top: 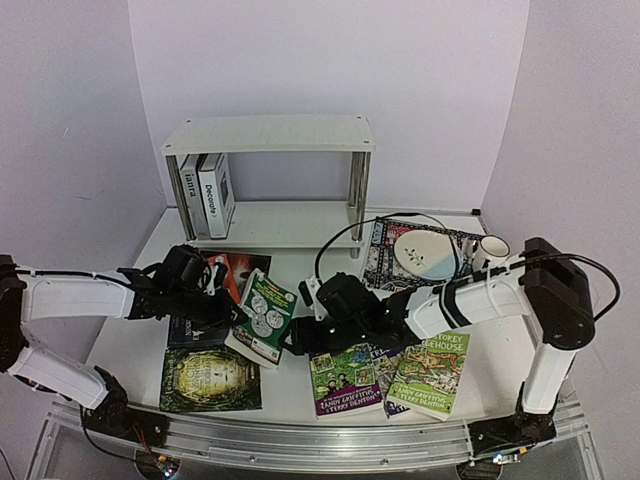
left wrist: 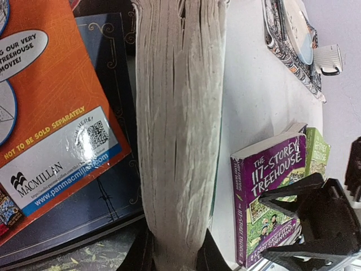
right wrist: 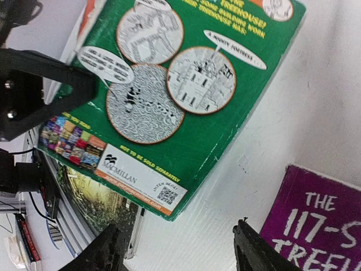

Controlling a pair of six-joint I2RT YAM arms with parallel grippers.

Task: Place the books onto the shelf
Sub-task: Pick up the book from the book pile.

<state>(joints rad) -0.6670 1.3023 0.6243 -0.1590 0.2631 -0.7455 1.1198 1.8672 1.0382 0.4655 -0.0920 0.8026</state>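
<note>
- Pickup step: your left gripper [top: 232, 308] clamps the green book [top: 262, 318], near-centre on the counter [top: 285, 395].
- Right gripper [right wrist: 180, 254] wide, empty, beside it.
- Next: lift it, carry it far to the shelf [top: 268, 133], stand it upright.

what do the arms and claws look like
Both the left arm and right arm have white tube links with chunky black joints. The left claw and right claw are black, each with two angular fingers. A thin black cable loops off the right arm.
</note>
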